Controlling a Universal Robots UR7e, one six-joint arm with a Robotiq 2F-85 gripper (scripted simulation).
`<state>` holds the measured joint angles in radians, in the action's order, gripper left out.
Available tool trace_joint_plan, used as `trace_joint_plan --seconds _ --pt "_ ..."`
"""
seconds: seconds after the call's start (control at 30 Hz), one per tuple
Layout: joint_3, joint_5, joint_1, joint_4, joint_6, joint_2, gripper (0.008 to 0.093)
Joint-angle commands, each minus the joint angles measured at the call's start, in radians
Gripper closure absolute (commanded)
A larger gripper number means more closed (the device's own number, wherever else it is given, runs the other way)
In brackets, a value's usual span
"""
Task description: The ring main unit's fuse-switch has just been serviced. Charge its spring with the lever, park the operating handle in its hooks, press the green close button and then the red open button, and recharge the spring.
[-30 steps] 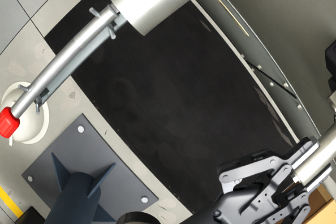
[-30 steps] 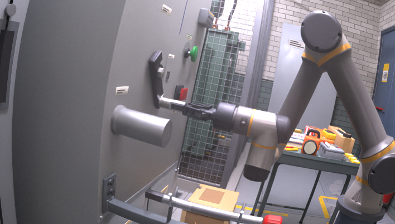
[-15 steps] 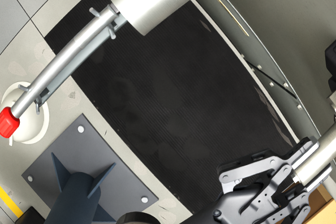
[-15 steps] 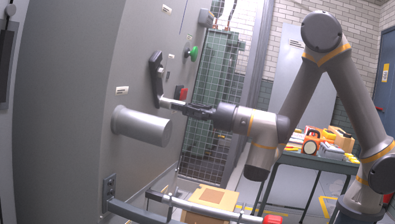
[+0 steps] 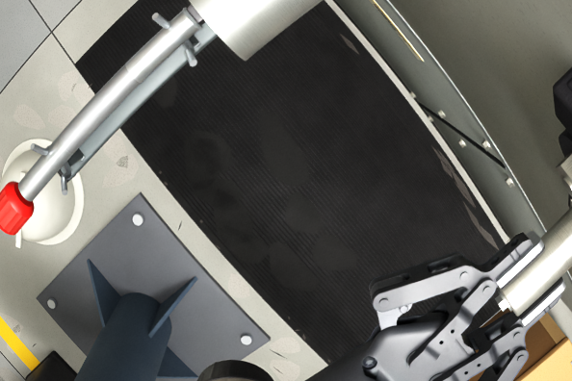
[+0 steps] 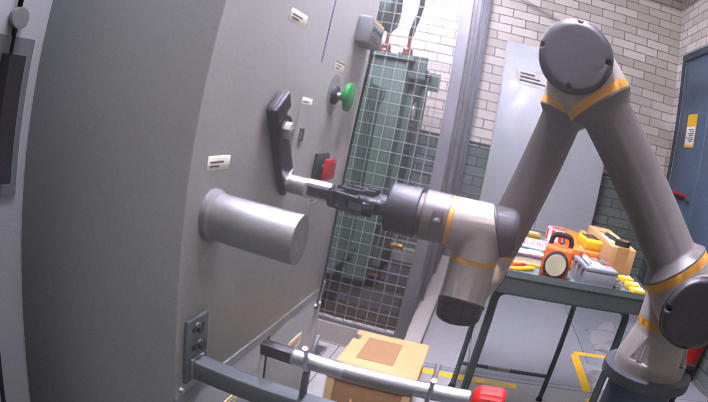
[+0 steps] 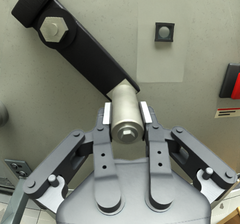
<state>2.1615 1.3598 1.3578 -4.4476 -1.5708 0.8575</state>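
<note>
The red open button [image 7: 234,85] is cut off at the right edge of the wrist camera; it shows whole on the panel [image 6: 327,168]. The black charging lever [image 7: 77,48] hangs down from its hex pivot bolt. Its steel grip [image 7: 126,112] sticks out from the lever's lower end and is held in my closed gripper [image 7: 125,109] [image 6: 334,195]. The green close button [image 6: 345,95] sits higher on the panel. The operating handle [image 5: 96,110] with its red cap [image 5: 13,207] lies in the hooks low on the cabinet [image 6: 375,377].
A thick grey cylinder [image 6: 253,226] juts from the panel just below and left of the lever. A small square indicator window [image 7: 164,32] sits right of the lever. A cardboard box [image 6: 378,356] stands on the floor, and a tool table [image 6: 574,273] is behind the arm.
</note>
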Motion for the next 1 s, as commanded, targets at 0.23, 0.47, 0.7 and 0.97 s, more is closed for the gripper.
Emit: trace_joint_plan --seconds 0.23,0.47,0.7,0.97 --pt "-0.001 -0.002 0.000 0.002 0.000 0.001 0.0524" --pt "-0.001 -0.002 0.000 0.002 0.000 0.001 0.0434" --pt "-0.001 -0.002 0.000 0.002 0.000 0.001 0.0434" --pt "0.005 -0.003 -0.001 -0.003 0.000 0.002 0.0434"
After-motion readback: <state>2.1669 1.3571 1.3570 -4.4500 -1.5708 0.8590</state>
